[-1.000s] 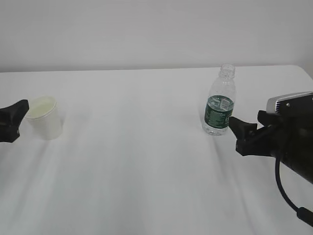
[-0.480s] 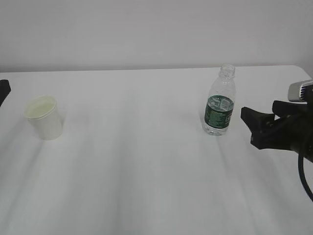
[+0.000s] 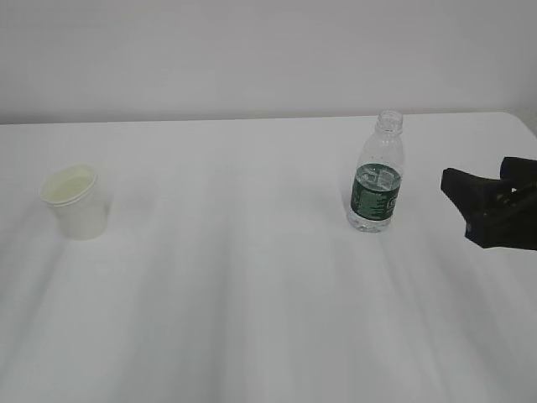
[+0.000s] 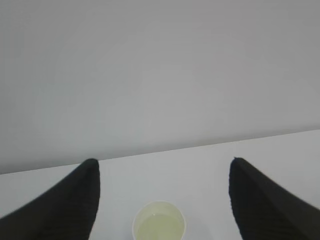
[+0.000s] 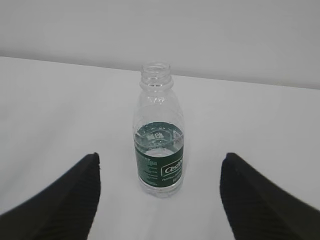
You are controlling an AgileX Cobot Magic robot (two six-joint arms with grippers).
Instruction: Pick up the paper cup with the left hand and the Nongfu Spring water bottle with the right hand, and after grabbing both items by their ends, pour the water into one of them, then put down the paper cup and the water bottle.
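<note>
The right hand (image 3: 470,197) is raised well above the counter (image 3: 252,319) with its jaws spread wide and nothing between them. The bottle (image 3: 377,172) stands upright just ahead of it, apart from both fingers, squarely in the gap as the wrist view shows it. It has no cap and water (image 5: 159,145) sits at about the height of the label, so any brush from a finger (image 5: 60,200) could tip it and spill across the counter. It looks light and narrow at the base; I'd expect it to topple easily.

The left hand (image 4: 162,200) is out of the exterior view, and its own camera shows it just as open and just as empty. The cup (image 4: 159,225) sits ahead of it, between the fingers and a little short of them. The cup's inside shows pale and yellowish, and I can't tell whether there is liquid in it. A knock on the rim would slide or overturn it.

Nothing else stands on the counter near either hand. Beyond the far edge there is only a plain wall (image 3: 252,59).
</note>
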